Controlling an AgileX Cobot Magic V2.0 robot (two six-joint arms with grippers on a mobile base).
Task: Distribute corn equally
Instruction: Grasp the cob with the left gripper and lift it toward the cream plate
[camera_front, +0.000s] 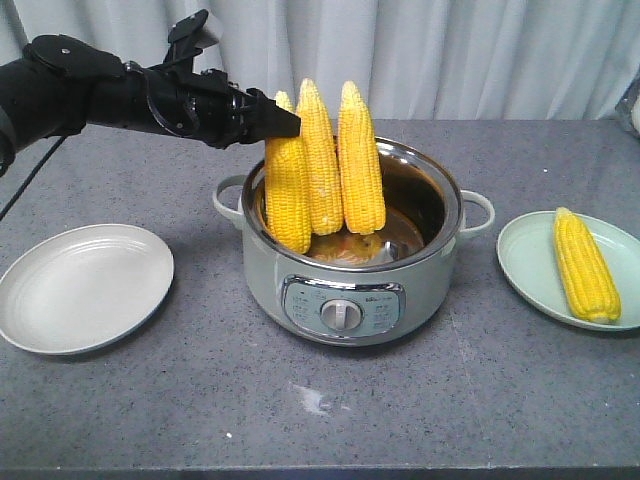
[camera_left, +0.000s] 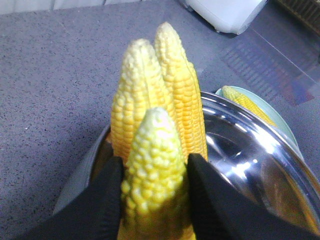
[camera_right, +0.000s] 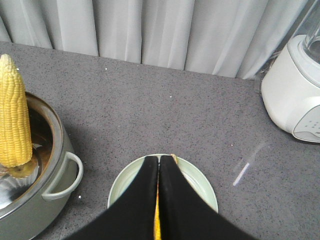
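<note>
Three cobs of corn stand upright in the grey-green electric pot (camera_front: 350, 290). My left gripper (camera_front: 285, 122) reaches in from the left and is shut on the top of the leftmost cob (camera_front: 287, 200). In the left wrist view its black fingers (camera_left: 107, 200) press both sides of that cob (camera_left: 152, 165), with the other two cobs (camera_left: 175, 85) behind. A fourth cob (camera_front: 585, 265) lies on the pale green plate (camera_front: 530, 270) at the right. My right gripper (camera_right: 158, 162) hovers shut over that plate (camera_right: 197, 180); only a yellow sliver of the cob shows beneath it.
A white plate (camera_front: 85, 285) with nothing on it sits left of the pot. A white appliance (camera_right: 295, 95) stands at the far right by the curtain. The pot's side handle (camera_right: 67, 175) is near the green plate.
</note>
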